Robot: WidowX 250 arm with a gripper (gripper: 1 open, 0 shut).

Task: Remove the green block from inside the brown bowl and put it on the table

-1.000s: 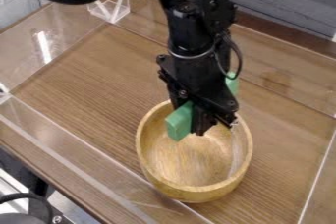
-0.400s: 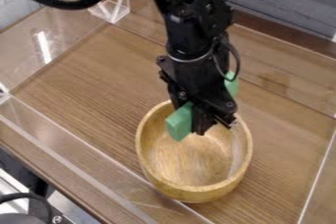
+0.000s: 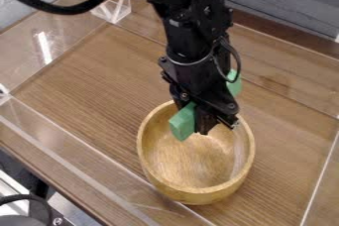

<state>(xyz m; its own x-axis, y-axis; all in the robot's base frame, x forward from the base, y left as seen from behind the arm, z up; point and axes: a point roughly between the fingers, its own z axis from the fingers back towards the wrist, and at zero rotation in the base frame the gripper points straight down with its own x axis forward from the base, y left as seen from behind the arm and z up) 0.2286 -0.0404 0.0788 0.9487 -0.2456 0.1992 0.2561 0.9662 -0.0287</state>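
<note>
Lifted slightly: green block, over brown bowl interior.

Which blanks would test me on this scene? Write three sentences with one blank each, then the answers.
The block between the end effector's fingers is colored ____.
The round bowl below the arm is made of ____.
The bowl rests on the ____.

Missing words: green; wood; table
</note>
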